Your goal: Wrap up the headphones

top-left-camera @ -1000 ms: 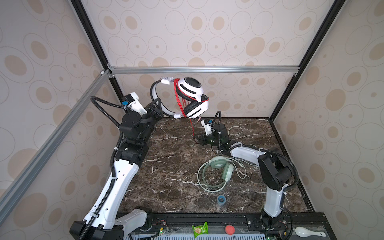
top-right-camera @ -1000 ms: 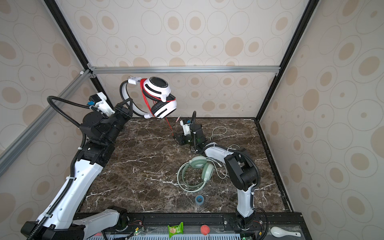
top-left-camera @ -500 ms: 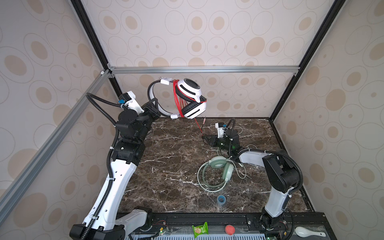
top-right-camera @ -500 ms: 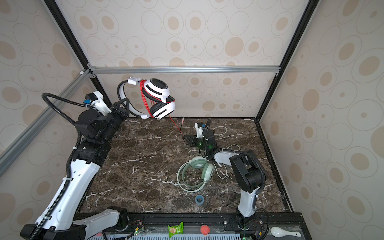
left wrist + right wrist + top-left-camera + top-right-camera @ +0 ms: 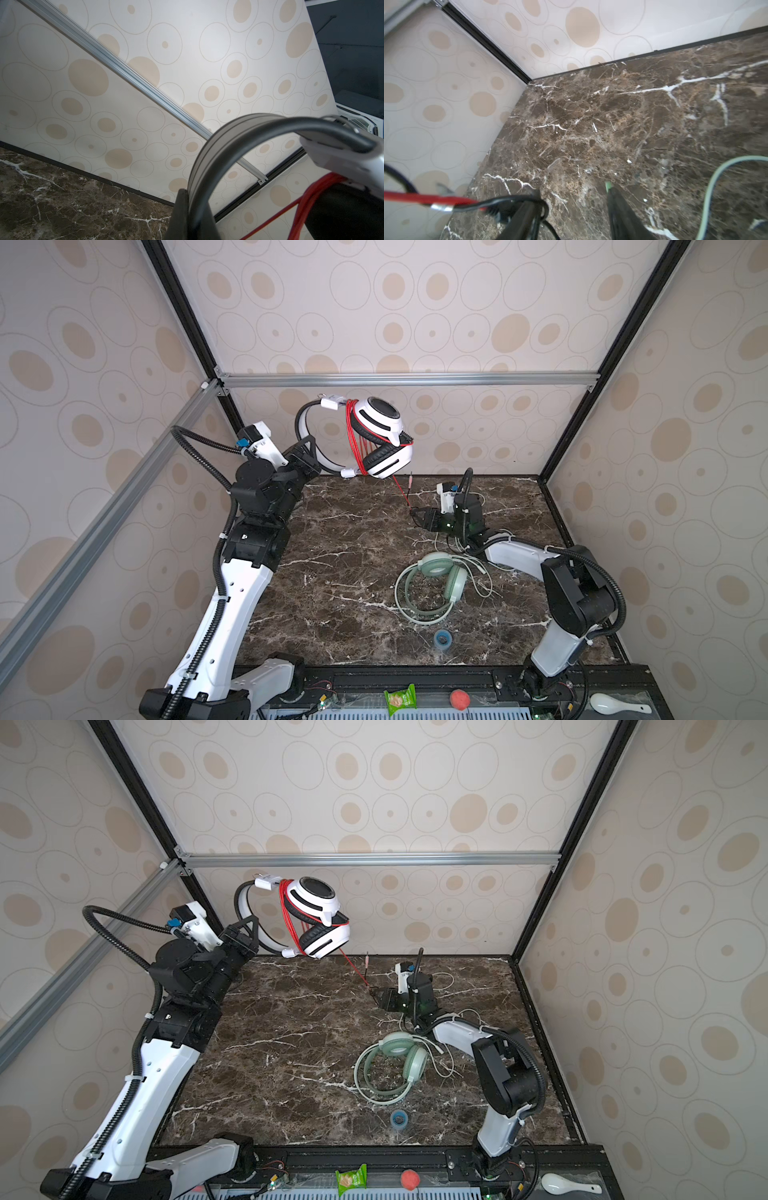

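The white-and-black headphones (image 5: 382,435) (image 5: 320,915) hang in the air near the back wall, thin red cable wound around them. My left gripper (image 5: 309,456) (image 5: 249,936) (image 5: 191,218) is shut on their black headband (image 5: 249,128). The loose red cable (image 5: 401,489) (image 5: 353,967) (image 5: 415,197) slants down to my right gripper (image 5: 417,516) (image 5: 376,996) (image 5: 573,190), low over the table. Its jaws stand apart, and the cable's black end loops over one finger. The mint green headphones (image 5: 436,585) (image 5: 395,1065) lie on the marble with their pale cable (image 5: 716,176) loose.
A small blue tape roll (image 5: 442,639) sits near the table's front edge. A green snack packet (image 5: 400,697), a red ball (image 5: 459,698) and a white spoon (image 5: 615,703) lie on the front rail. An aluminium crossbar (image 5: 407,379) runs across the back wall.
My right gripper has opened and drifted right, so the red cable now slants instead of hanging straight. The left arm has shifted the white headphones slightly left.
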